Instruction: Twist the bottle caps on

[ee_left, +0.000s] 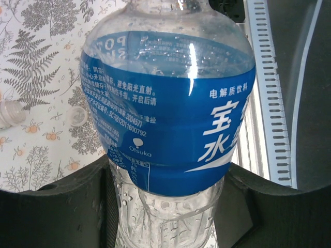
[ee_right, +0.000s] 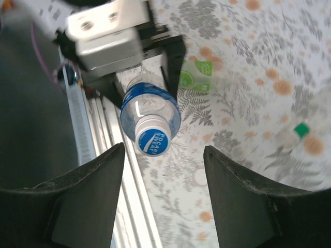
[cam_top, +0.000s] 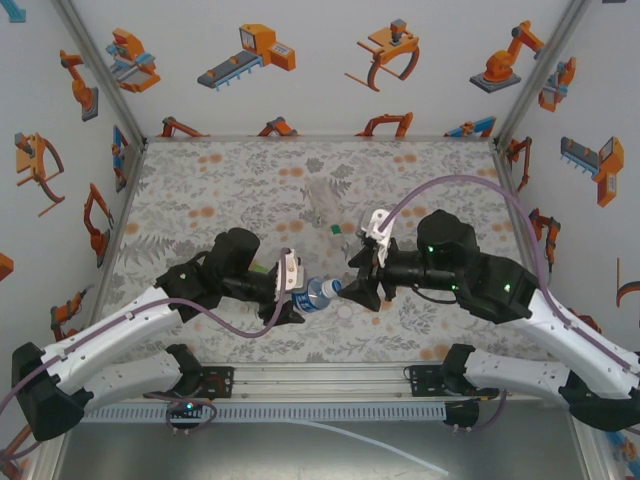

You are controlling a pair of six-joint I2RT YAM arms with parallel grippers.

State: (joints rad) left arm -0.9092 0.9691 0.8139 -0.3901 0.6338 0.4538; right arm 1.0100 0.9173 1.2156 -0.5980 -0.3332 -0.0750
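The left claw (cam_top: 299, 297) is clamped around the lower body of the blue-label bottle (ee_left: 170, 119), one finger on each side. It holds the bottle off the counter (cam_top: 200, 190), lying over roughly level. The bottle's long axis runs straight out ahead of this claw, base toward its wrist and neck pointing away, toward the right arm. On the far side of the left claw, a clear bottle (ee_right: 199, 75) lies on the counter.

The whitish-blue cap (ee_right: 153, 139) sits on the neck, its printed top squarely facing the right claw. Whether it is fully tightened cannot be told.

The right claw (cam_top: 358, 286) faces the cap head on. Its jaws are parted wider than the cap and it holds nothing. From its wrist camera the cap lies straight ahead, a little left of centre in the gap between the two fingers and clear of both. The bottle's axis lines up closely with the claw's line of approach. The right claw is therefore the arm placed to work the cap, while the left serves as the clamp.

If more turning is needed, the move would likely be a short advance along that shared axis. The right claw would then close on the cap's rim and twist.

Beyond the right claw, on the far side, a green cap (ee_right: 300, 129) and a colourless bottle (cam_top: 322, 200) rest on the counter.
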